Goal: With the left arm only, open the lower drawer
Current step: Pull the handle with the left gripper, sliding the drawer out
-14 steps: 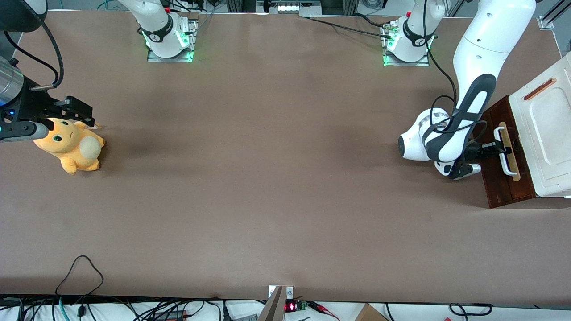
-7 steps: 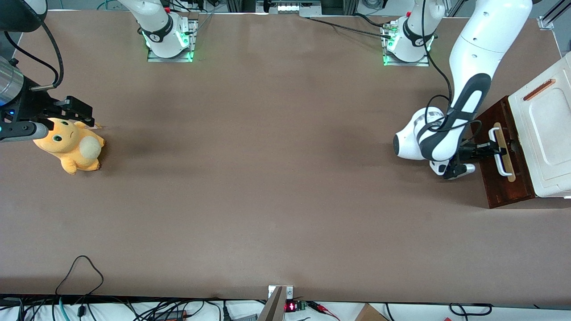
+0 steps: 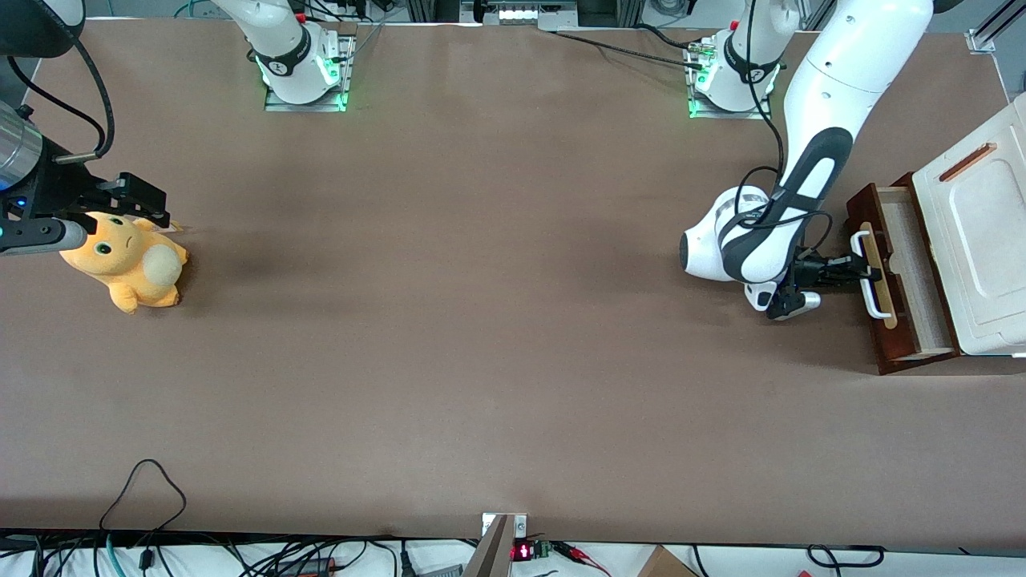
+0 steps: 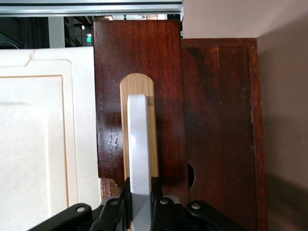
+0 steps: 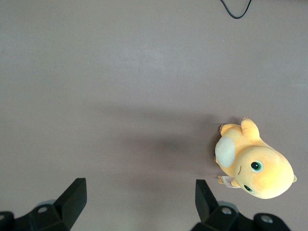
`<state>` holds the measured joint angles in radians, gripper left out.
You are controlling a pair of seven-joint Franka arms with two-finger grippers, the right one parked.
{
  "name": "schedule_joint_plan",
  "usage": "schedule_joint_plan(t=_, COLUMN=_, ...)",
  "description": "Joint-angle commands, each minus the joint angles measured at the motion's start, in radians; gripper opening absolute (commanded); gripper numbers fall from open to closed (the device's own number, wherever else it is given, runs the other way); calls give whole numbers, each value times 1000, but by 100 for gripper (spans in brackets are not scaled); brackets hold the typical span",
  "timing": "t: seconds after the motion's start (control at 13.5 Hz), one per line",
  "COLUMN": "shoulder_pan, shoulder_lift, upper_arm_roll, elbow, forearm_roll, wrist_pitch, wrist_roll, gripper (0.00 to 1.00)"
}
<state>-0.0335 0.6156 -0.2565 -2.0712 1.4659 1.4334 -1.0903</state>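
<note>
Brown table surface (image 3: pixel 481 320) carries, toward the parked arm's end, an orange plush toy with a cream belly (image 3: pixel 128 264), lying well apart from the work area; toward the working arm's end stands a white cabinet with a moulded top panel (image 3: pixel 974 248) and a small orange-brown handle (image 3: pixel 968 161) on that top; nothing lies between the working arm and the cabinet front. Dark reddish-brown wooden lower drawer (image 3: pixel 902 276) sits under the white top, pulled partway out, its pale wood interior exposed as a strip between the drawer front and the cabinet; the drawer front carries a pale tan wooden strip (image 4: pixel 149 125) and a white bar handle (image 3: pixel 864 261). Big white-shelled left arm with dark grey panels (image 3: pixel 789 216) reaches down in front of the drawer; its black two-finger gripper (image 3: pixel 851 267) is clenched on the white bar handle, the wrist view showing a finger pressed to each side of the bar (image 4: pixel 139 159). The bar's lower end is cut off in the wrist view; the cabinet's outer edge runs out of the front view.
</note>
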Motion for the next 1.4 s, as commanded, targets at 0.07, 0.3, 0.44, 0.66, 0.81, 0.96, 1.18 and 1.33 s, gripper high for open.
schedule_joint_plan(t=0.07, shoulder_pan=-23, shoulder_lift=13, upper_arm_roll=-29, elbow=33, forearm_roll=8, wrist_pitch=32, wrist_roll=41, gripper=3)
schedule_joint_plan(t=0.3, shoulder_pan=-23, shoulder_lift=16, upper_arm_roll=-29, elbow=32, forearm_roll=-1, wrist_pitch=32, wrist_roll=41, gripper=61)
schedule_joint_plan(t=0.44, shoulder_pan=-22, shoulder_lift=13, upper_arm_roll=-29, elbow=31, forearm_roll=-1, wrist_pitch=32, wrist_roll=43, gripper=99)
schedule_joint_plan(t=0.66, shoulder_pan=-20, shoulder_lift=0, upper_arm_roll=-32, elbow=40, forearm_roll=-28, wrist_pitch=33, wrist_roll=44, gripper=100)
schedule_joint_plan(t=0.81, shoulder_pan=-20, shoulder_lift=-25, upper_arm_roll=-43, elbow=101, forearm_roll=-131, wrist_pitch=45, wrist_roll=56, gripper=100)
schedule_joint_plan(t=0.96, shoulder_pan=-17, shoulder_lift=-75, upper_arm_roll=-50, elbow=175, forearm_roll=-285, wrist_pitch=103, wrist_roll=159, gripper=100)
schedule_joint_plan(t=1.18, shoulder_pan=-14, shoulder_lift=-154, upper_arm_roll=-46, elbow=282, forearm_roll=-470, wrist_pitch=133, wrist_roll=419, gripper=100)
schedule_joint_plan(t=1.33, shoulder_pan=-6, shoulder_lift=-206, upper_arm_roll=-40, elbow=382, forearm_roll=-678, wrist_pitch=136, wrist_roll=516, gripper=100)
